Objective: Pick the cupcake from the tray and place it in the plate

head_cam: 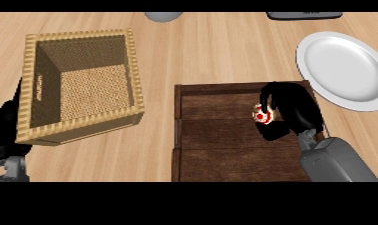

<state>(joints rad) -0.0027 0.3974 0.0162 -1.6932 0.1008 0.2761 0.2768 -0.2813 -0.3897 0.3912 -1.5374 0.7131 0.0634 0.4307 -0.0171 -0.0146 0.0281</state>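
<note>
Over the tray (221, 149), the cupcake (260, 114) sits in the right hand (284, 111), fingers curled round it.
Plate (341, 69) lies just beside, right; basket (77, 84) left on the tabletop (214, 49); left hand (11, 119) at the edge, fingers hidden.

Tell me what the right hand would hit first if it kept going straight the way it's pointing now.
The right hand, curled round the cupcake, points up the view, toward the brown tray's far wall. That wall would likely come first, though hand height is unclear; the white plate lies off to the right.
</note>
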